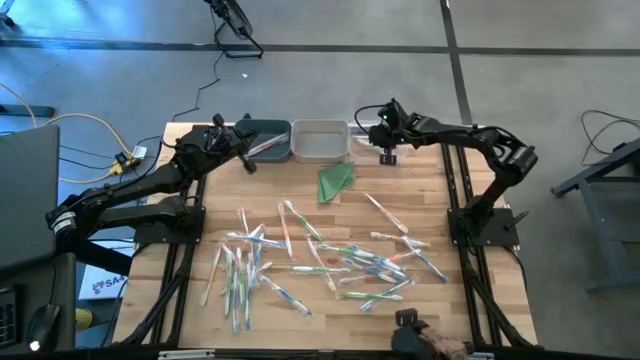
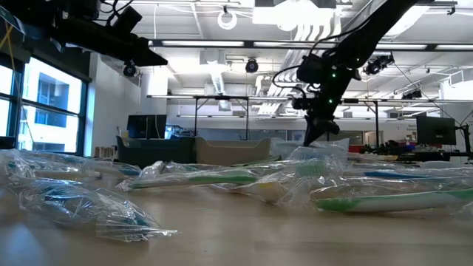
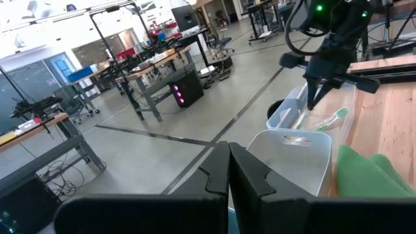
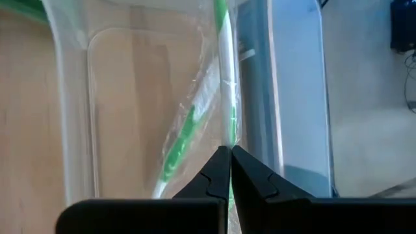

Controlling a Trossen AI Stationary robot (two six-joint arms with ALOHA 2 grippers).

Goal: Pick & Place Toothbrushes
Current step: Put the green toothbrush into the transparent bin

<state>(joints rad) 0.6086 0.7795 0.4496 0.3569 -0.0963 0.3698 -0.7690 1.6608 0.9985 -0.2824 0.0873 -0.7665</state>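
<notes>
A: Clear plastic wrap, with a green-and-white toothbrush (image 4: 224, 84) inside it. That is what the right hand (image 4: 229, 153) is pinching, fingers closed tight on the packet, above the clear bin (image 1: 320, 141) at the far edge of the bench (image 1: 440, 215).

B: And the bin itself?

A: It is sitting at the middle of the far edge, just beside a grey bin on its left, with a dark bin beyond that. The packet is hanging down into the clear one.

B: What is the left hand (image 3: 229, 166) doing?

A: It is hovering over the dark bin with its fingers pressed together and nothing between them. A pink-accented toothbrush (image 1: 262, 148) is lying in that bin.

B: The rest of the toothbrushes?

A: The loose toothbrushes (image 1: 330, 262) are lying scattered in their wrappers across the near half of the bench, well apart from the bins. A folded green cloth (image 1: 336, 181) is lying between the heap and the clear bin.
</notes>
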